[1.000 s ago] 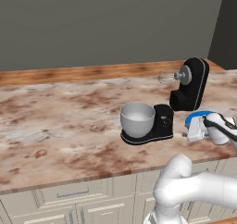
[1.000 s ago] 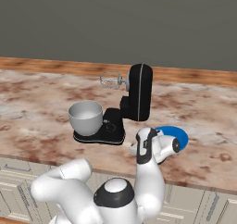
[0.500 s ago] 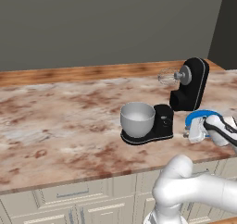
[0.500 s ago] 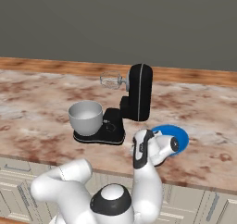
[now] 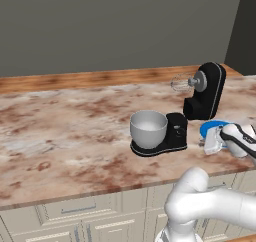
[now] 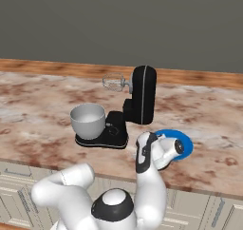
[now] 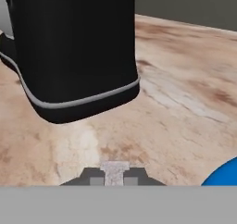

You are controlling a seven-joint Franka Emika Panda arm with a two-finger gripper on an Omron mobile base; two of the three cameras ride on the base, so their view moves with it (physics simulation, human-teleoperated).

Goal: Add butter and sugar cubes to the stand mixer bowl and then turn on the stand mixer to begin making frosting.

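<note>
Closed hand (image 7: pixel 114 177), low over the desk (image 5: pixel 65 131) just right of the stand mixer (image 5: pixel 205 91). Pinching a small pale block between the tips, apparently a sugar cube (image 7: pixel 114 168); too small to confirm. Blue plate (image 5: pixel 212 128) directly beside the hand, on the side away from the mixer's base. No view of butter or further cubes on it.

Stand mixer bowl (image 5: pixel 148 127) seated on the mixer's flat base, at the end far from the hand. Looks empty, so judged early in the task. Black head tilted back, wire whisk (image 5: pixel 181 82) raised clear of the bowl rim.

Possible failures from here:
- Slipped cube. Very narrow grip on a tiny hard block, right at the fingertips; any jolt on lift-off enough to pop it out onto the desk.
- Collision with the mixer. Black body very close in the hand view, and column plus raised head between hand and bowl. Straight low transfer likely to clip the column or knock the mixer askew; needs lift first, then travel over.
- Snag on the whisk if carried too high across the head.
- Missed drop. Release from too far above or off-centre, and a likely bounce off the rounded rim onto the desk.
- Plate nudged by the wrist on departure.
</note>
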